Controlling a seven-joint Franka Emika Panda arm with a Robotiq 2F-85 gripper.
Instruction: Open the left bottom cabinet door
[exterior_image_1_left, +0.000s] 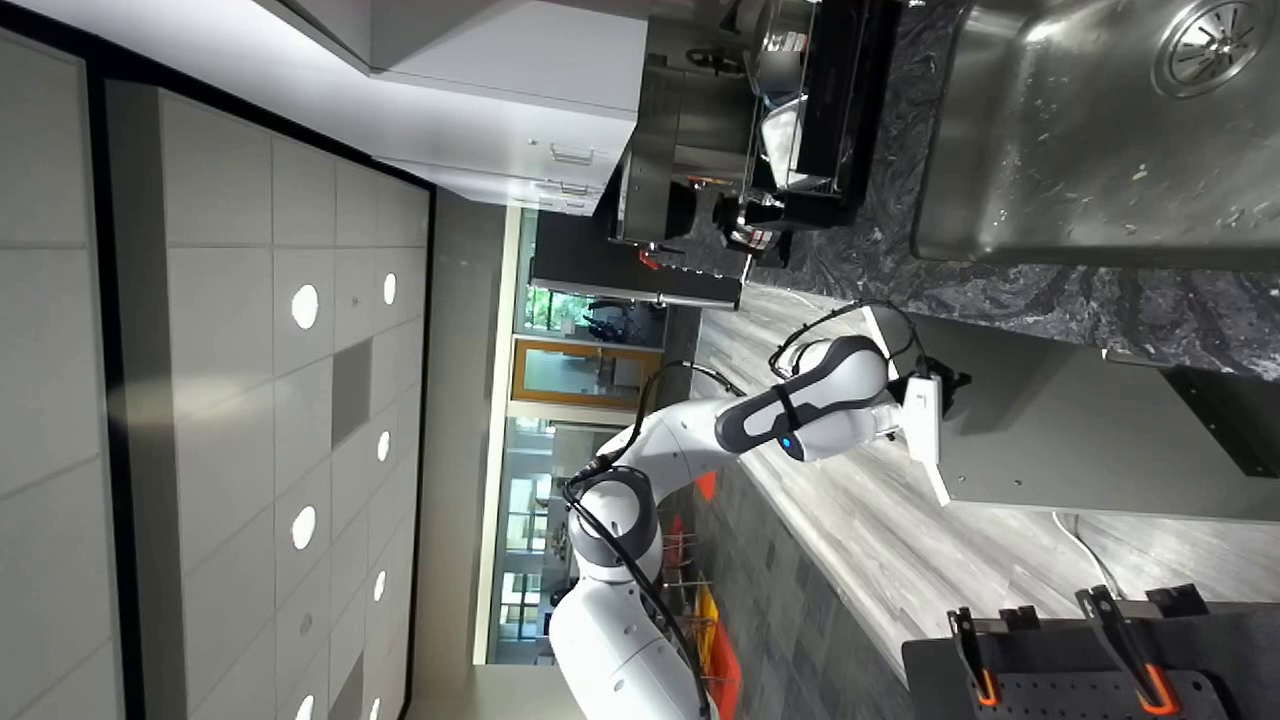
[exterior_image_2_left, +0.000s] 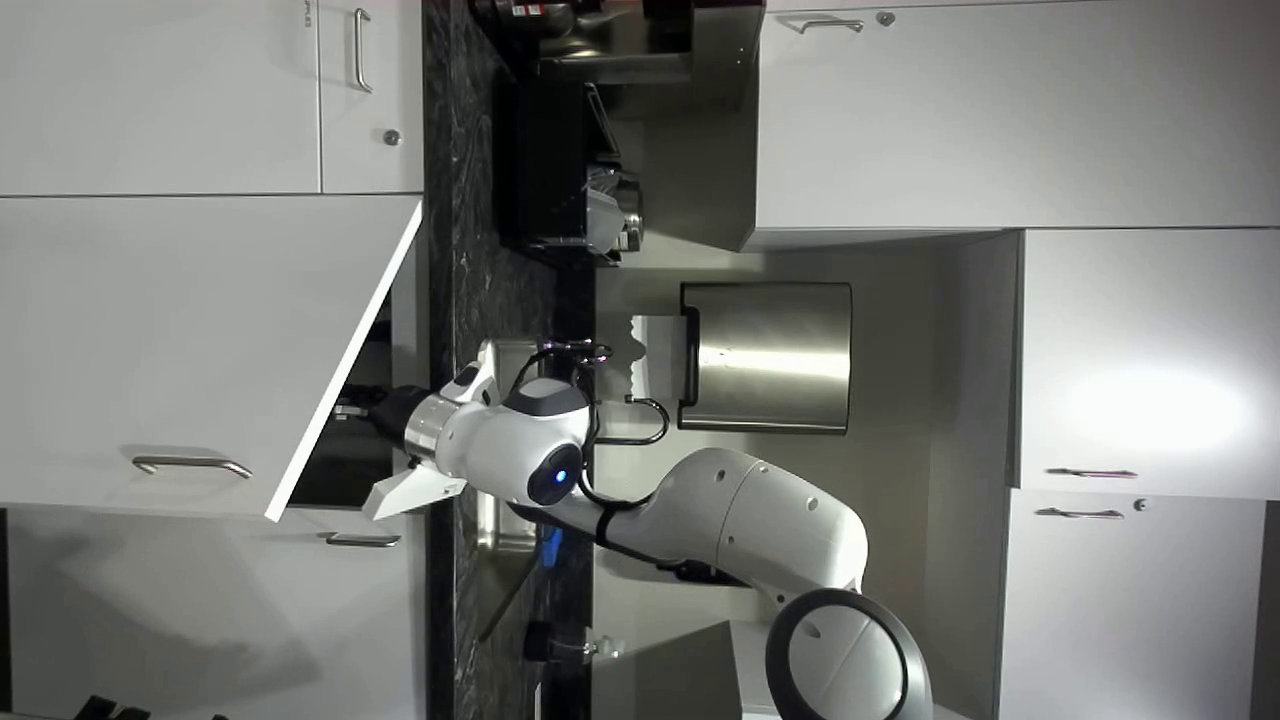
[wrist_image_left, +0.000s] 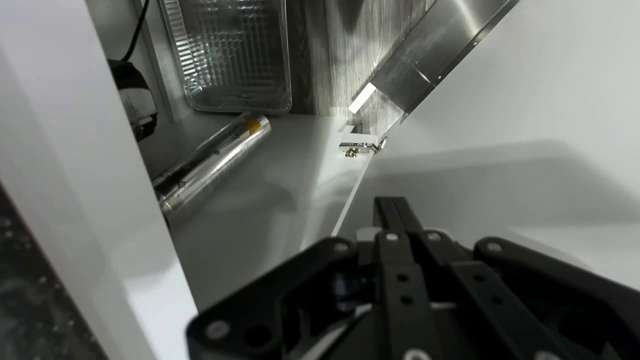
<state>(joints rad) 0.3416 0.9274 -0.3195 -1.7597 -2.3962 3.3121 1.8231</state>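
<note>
- Sitting closed, tip against tip, the Robotiq gripper (wrist_image_left: 394, 212) is in the gap behind the left bottom cabinet door (exterior_image_2_left: 150, 340); whether they touch cannot be told.
- That door stands partly open beneath the dark stone countertop (exterior_image_2_left: 478, 270).
- Inside, a silvery roll (wrist_image_left: 212, 160) lies before a ribbed foil tray (wrist_image_left: 235, 65).

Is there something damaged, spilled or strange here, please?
The paper towel at the dispenser has a jagged edge, as if torn. Pale specks, perhaps droplets, dot the sink. The cabinet door stands ajar, which suits the task.
</note>
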